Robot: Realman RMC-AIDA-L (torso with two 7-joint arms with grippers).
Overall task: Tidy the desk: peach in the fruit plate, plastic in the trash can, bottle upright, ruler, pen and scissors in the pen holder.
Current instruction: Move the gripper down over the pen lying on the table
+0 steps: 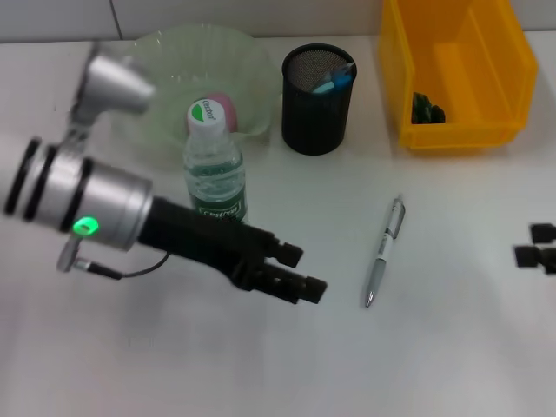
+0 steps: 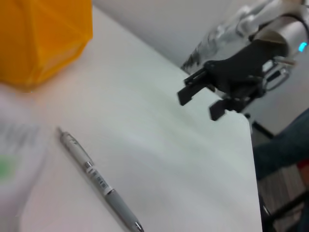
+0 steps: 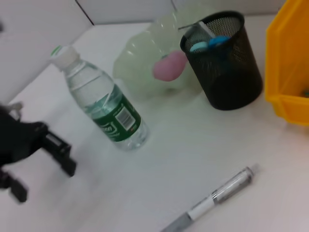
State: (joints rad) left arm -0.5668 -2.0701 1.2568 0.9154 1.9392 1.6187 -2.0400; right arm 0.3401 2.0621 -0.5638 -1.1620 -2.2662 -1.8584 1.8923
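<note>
Pen next: left gripper closes in, jaws apart.

Lower centre, the black left gripper (image 1: 300, 271) hangs empty beside the slim silver pen (image 1: 383, 252), which lies flat mid-right, long axis near vertical, tip toward the bottom edge. Next, I reckon: straddle, pinch, carry up to the black mesh pen holder (image 1: 318, 100). Right gripper (image 1: 539, 246), right edge, looks open.
</note>
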